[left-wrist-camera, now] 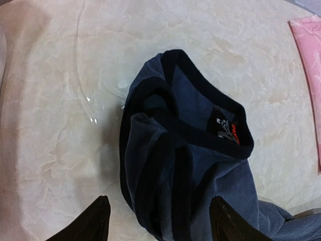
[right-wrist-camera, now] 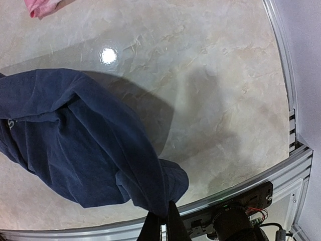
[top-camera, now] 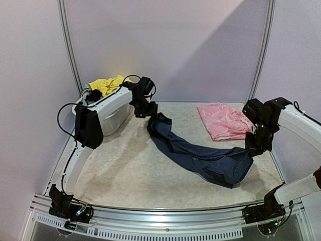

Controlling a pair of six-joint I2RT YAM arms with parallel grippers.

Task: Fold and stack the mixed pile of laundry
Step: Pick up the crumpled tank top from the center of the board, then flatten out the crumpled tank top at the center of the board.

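Observation:
The navy tank top (top-camera: pixel 200 153) lies stretched across the table from back left to front right. My left gripper (top-camera: pixel 148 111) hangs open just above its collar end; in the left wrist view the dark-edged neck and label (left-wrist-camera: pixel 190 145) lie between and beyond my spread fingers (left-wrist-camera: pixel 95 223). My right gripper (top-camera: pixel 253 148) is shut on the other end and holds it lifted; in the right wrist view the navy fabric (right-wrist-camera: pixel 90 145) hangs bunched from my closed gripper (right-wrist-camera: pixel 163 223). A pale pink patterned piece (top-camera: pixel 223 120) lies flat at the back right. A yellow piece (top-camera: pixel 108 84) sits in the tub.
A white plastic tub (top-camera: pixel 110 115) stands at the back left beside my left arm. The metal front rail (top-camera: pixel 165 213) and the right edge rail (right-wrist-camera: pixel 288 75) bound the marble-patterned table. The pink piece also shows at the right edge of the left wrist view (left-wrist-camera: pixel 308 60).

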